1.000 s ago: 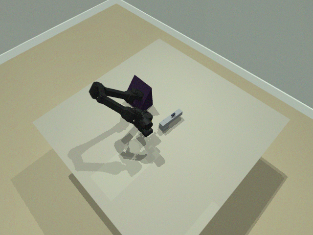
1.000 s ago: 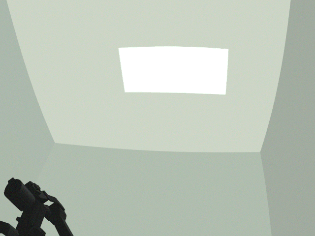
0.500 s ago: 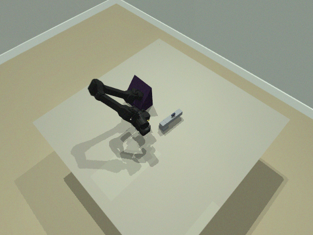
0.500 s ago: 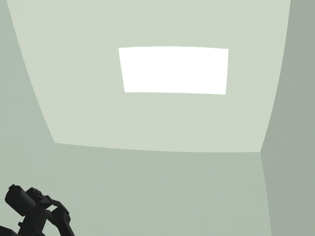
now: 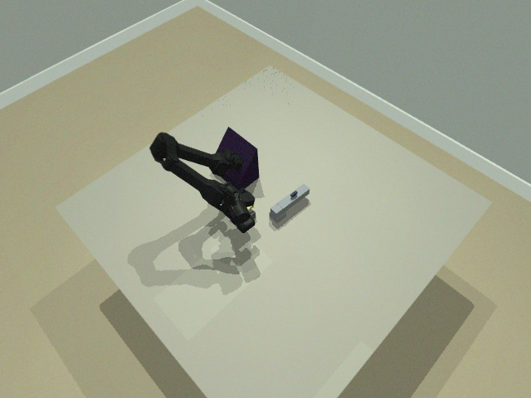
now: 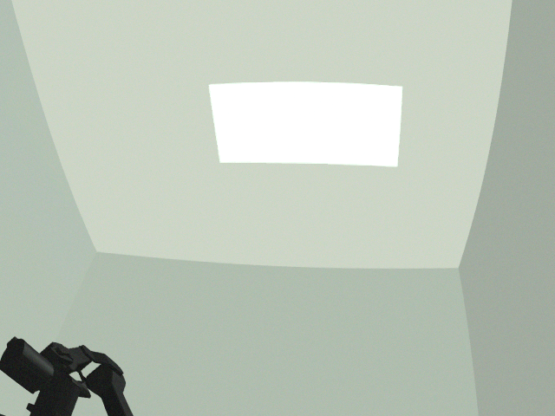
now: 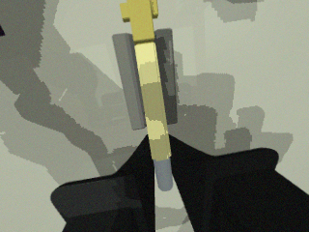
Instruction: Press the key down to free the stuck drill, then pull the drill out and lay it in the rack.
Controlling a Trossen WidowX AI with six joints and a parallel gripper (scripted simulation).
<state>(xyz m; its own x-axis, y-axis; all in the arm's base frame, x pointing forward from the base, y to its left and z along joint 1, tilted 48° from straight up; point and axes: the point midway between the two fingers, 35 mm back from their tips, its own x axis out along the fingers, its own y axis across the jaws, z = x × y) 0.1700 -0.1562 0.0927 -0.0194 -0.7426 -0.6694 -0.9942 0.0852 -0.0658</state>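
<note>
The drill is a long yellow bar with a wider yellow cross-shaped end and a grey rounded tip. My gripper is shut on the drill near its grey-tipped end. The rack, two grey rails with a gap between them, is below the drill in the wrist view. The drill's shaft runs over the gap, slightly skewed to the right rail. The height between them is hard to tell. The light grey-blue holder lies apart, right of the gripper, with the small dark key on top.
A dark purple block stands behind the gripper, by the arm's base. The pale table carries the arm's broad shadows. The exterior view shows mainly ceiling, walls and part of the arm.
</note>
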